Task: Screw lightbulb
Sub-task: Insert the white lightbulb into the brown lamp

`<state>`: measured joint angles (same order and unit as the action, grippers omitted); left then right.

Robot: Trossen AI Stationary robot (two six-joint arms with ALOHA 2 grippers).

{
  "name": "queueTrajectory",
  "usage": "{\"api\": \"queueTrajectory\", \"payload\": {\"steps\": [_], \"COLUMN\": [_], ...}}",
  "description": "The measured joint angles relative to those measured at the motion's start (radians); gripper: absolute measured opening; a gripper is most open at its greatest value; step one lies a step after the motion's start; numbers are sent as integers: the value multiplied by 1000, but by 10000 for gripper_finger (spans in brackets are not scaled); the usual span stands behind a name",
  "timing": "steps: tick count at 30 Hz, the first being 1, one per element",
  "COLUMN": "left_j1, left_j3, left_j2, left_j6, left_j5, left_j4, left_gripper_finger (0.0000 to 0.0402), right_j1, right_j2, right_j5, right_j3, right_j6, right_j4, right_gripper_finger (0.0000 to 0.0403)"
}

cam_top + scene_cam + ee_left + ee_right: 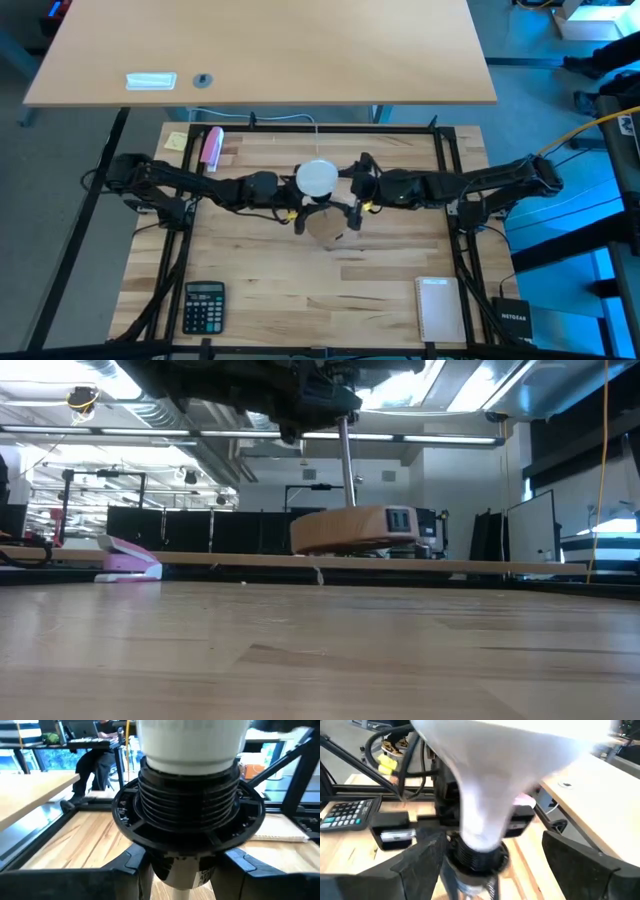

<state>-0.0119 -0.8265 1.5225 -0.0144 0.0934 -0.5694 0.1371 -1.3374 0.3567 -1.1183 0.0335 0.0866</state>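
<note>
The white lightbulb [317, 177] sits upright in a black ribbed socket [187, 800]. A thin metal stem [347, 460] runs down from the socket to a round wooden disc [355, 530]. My left gripper [180, 872] comes from the table's left and is shut below the socket. My right gripper [490, 865] comes from the right and is open, with its fingers either side of the bulb's narrow neck [477, 820], apart from it. In the low view the disc hangs tilted, seemingly just clear of the table. My left gripper pinches the pale cylinder [181, 876] just under the socket's black flange between its two fingers. It comes nearly level from the table's left. The lamp stands upright in the hold, bulb on top, and the wooden disc [325, 225] hangs below on the stem.
A calculator [204, 305] lies near the front left and a white notebook [437, 308] at the front right. A pink stapler [211, 148] and a yellow note [177, 141] lie at the far left. A large desk [260, 50] stands beyond the table's far edge.
</note>
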Motion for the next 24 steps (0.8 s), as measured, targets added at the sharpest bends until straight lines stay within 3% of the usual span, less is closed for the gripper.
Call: {"api": "queueTrajectory", "payload": {"steps": [3, 6, 10, 14, 19, 24], "left_j1": [-5, -7, -1, -2, -1, 0], "left_j3": [0, 0, 0, 0, 0, 0], "left_j2": [-17, -25, -28, -21, -20, -20], "left_j6": [-24, -33, -39, -38, -33, -35], "left_j5": [-16, -99, -293, -434, -462, -472], "left_j4": [24, 24, 1, 1, 2, 14], "left_gripper_finger": [133, 132, 132, 132, 132, 132], "right_j1": [0, -1, -25, -59, -95, -93], "right_j2": [36, 55, 38, -20, -99, -130], "right_j5": [-51, -162, -343, -435, -639, -715], "right_j3": [0, 0, 0, 0, -1, 0], "right_j6": [19, 32, 42, 46, 22, 20], "right_j4": [25, 23, -43, -141, -283, -321], "right_gripper_finger": [335, 335, 335, 335, 335, 331]}}
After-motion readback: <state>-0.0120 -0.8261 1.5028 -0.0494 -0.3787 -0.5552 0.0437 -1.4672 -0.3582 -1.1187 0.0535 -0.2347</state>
